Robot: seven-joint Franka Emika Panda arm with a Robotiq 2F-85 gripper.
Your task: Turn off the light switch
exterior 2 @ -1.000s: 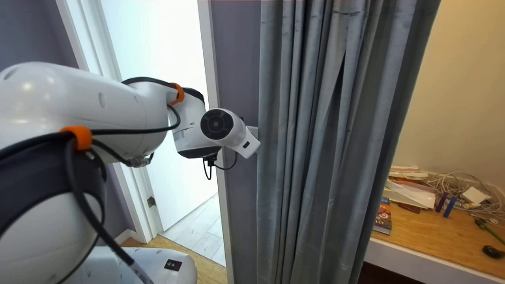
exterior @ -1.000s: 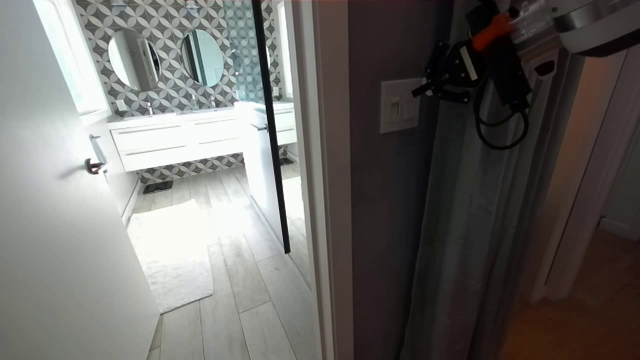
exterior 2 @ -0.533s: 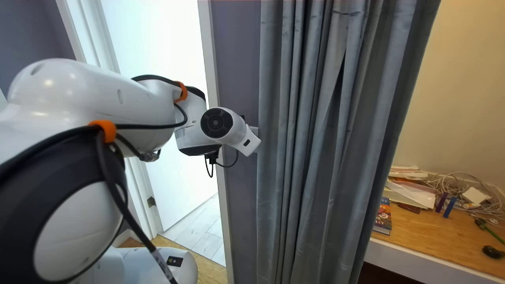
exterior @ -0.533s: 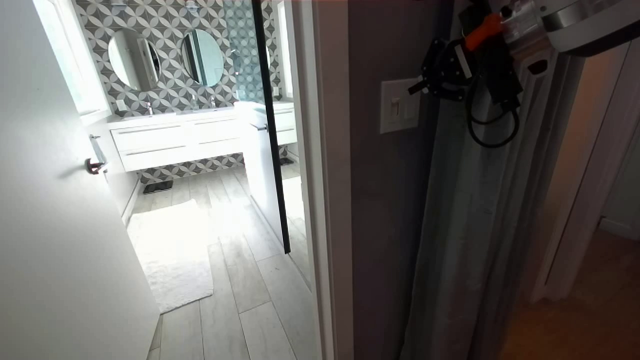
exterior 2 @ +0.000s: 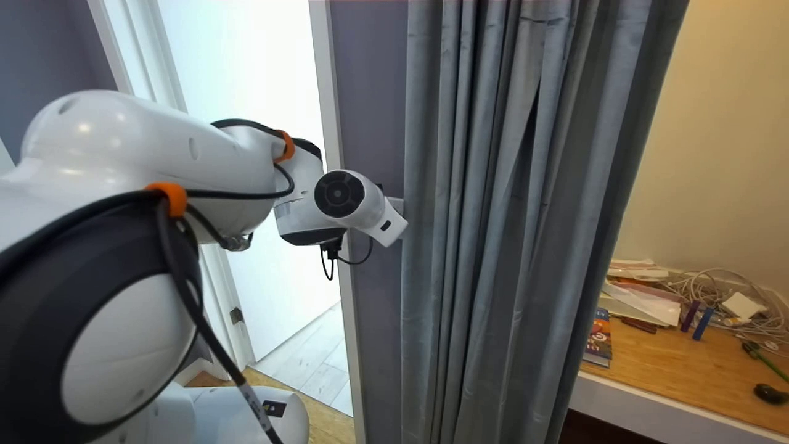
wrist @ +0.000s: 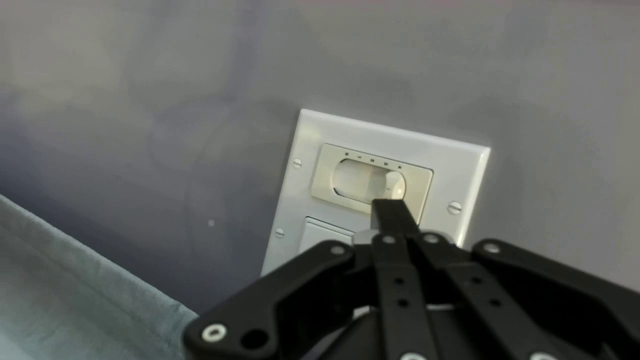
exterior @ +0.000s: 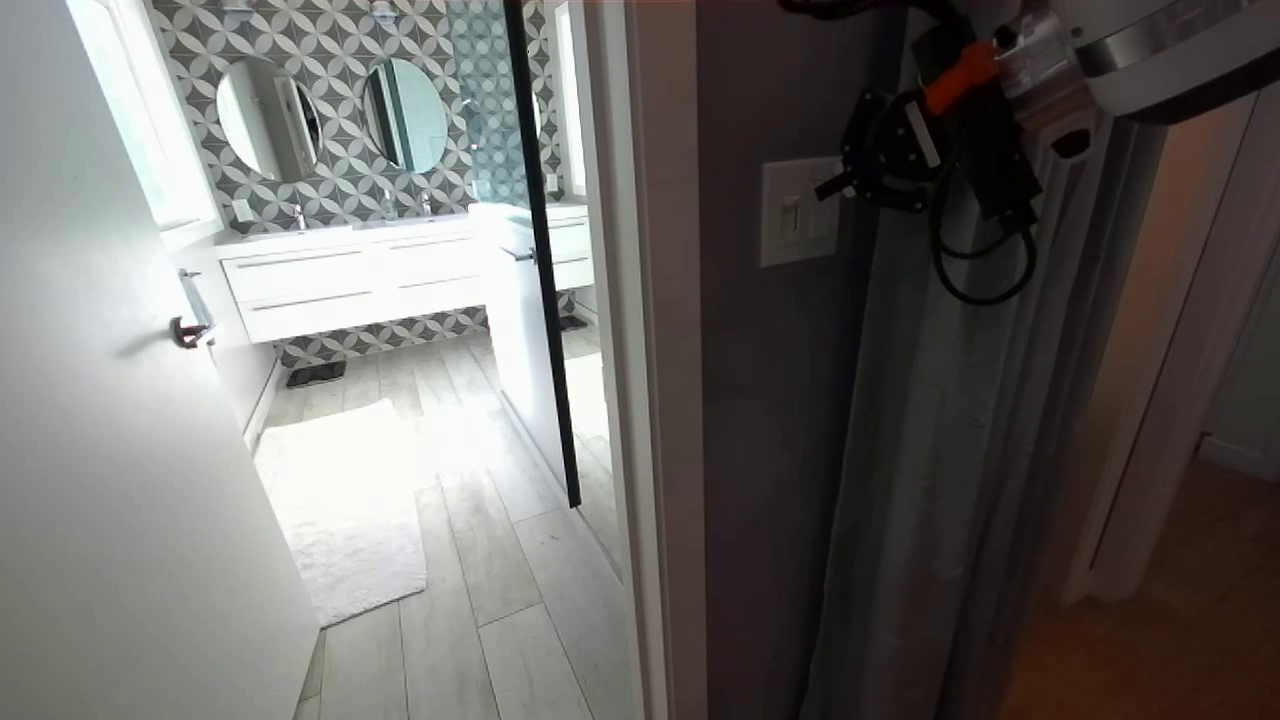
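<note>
The light switch shows in the wrist view as a pale double plate [wrist: 377, 134]. Its upper insert has an oval slot with a slider knob [wrist: 395, 184] at the right end. A flat rocker panel [wrist: 324, 233] below is mostly hidden behind my fingers. The plate [exterior: 800, 212] also shows on the grey wall in an exterior view. My black gripper [wrist: 395, 215] is shut with nothing visible between its fingers. Its tip overlaps the slot's lower right edge, just below the knob; I cannot tell whether it touches. In an exterior view the gripper [exterior: 832, 187] is at the plate's right side.
A grey curtain [exterior 2: 493, 246] hangs right beside the plate. A white door frame [exterior: 670, 400] and an open bathroom doorway stand on the other side. A wooden desk [exterior 2: 690, 370] with papers and cables lies beyond the curtain.
My gripper has shifted slightly left over the plate and, in the last half second, a little down. In an exterior view the arm's elbow has moved right. The slider's earlier position is unclear.
</note>
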